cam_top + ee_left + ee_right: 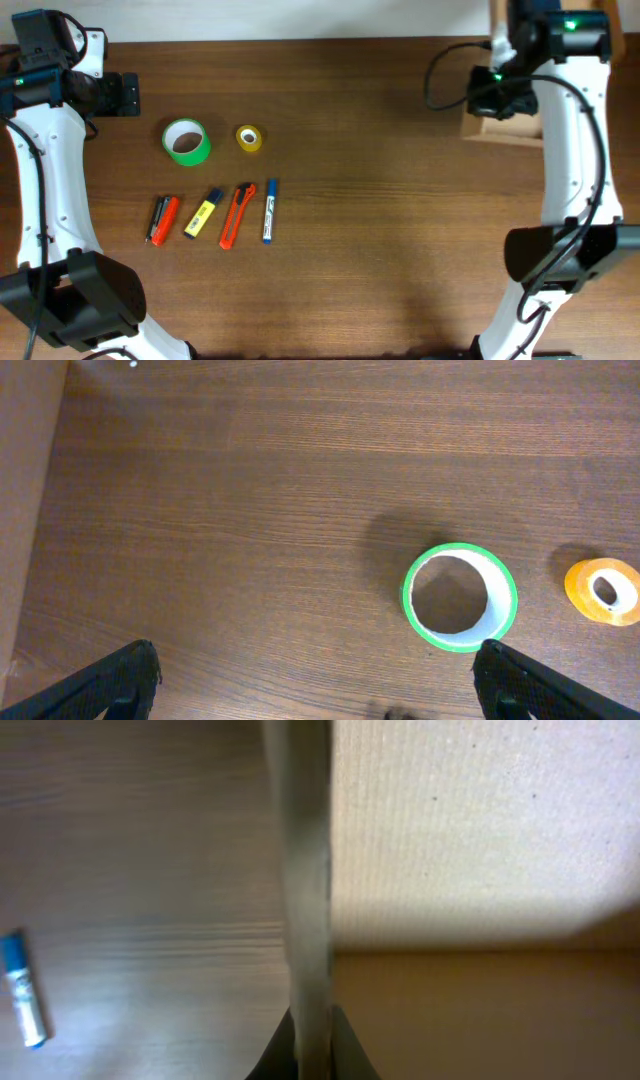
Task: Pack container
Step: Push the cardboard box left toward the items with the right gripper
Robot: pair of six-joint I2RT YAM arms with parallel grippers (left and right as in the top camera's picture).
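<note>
Your left gripper (318, 665) hangs released, jaws wide, short of the green tape (460, 597). Come down off-centre and a finger could knock that roll into the yellow tape (602, 590) just beside it. The markers (202, 214) lie in a row nearer you, apart from both rolls. Far right, the box (498, 128) sits well apart from everything to be packed. Your right gripper (312, 1045) looks clenched on a thin edge of it; whether flap or wall, I cannot tell. Pull hard and you may drag, tip or tear the box.
</note>
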